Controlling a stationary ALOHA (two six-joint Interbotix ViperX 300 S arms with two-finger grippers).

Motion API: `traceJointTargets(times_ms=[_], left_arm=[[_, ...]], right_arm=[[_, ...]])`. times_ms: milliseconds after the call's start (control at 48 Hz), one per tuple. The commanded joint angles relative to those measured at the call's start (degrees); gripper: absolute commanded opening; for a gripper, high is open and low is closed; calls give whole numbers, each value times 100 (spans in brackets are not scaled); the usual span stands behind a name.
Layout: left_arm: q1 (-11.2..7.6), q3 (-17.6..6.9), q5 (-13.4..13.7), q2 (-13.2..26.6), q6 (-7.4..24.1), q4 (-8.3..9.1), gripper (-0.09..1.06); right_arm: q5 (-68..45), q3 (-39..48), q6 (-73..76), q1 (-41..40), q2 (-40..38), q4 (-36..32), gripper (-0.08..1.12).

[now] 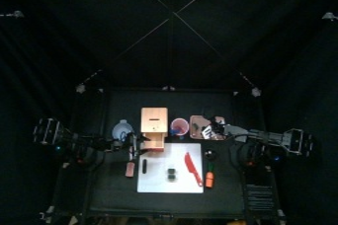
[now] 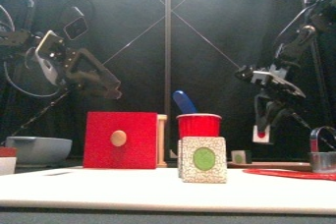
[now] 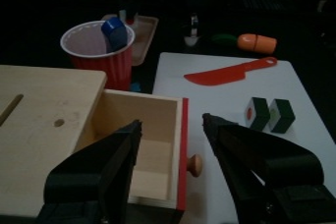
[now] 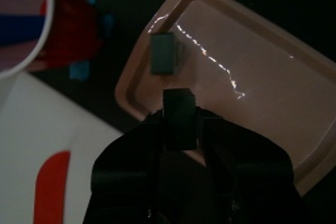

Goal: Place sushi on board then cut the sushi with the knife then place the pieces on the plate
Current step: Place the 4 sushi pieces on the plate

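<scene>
- Right tool point(image 4: 176, 115) clenched on a dark sushi piece point(image 4: 178, 98), hanging over the pink tray point(image 4: 250, 81) close to its rim
- Second piece point(image 4: 163, 53) lay on the tray by the same rim; most of the tray floor bare
- Left tool point(image 3: 171, 125) released, jaws wide, over the wooden box point(image 3: 53, 100), above its open red-fronted drawer point(image 3: 155, 154)
- Sushi block point(image 3: 273, 115) sat on the white board point(image 3: 217, 100) toward its front edge, red knife point(image 3: 230, 71) apart from it, bare board between
</scene>
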Motion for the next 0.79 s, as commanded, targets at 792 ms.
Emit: traceJointTargets(times_ms=[792], left_arm=[[-18,-114,167,-44,-9,-114,89]], right_arm=[[782,-422,202,123,-44,-431,84]])
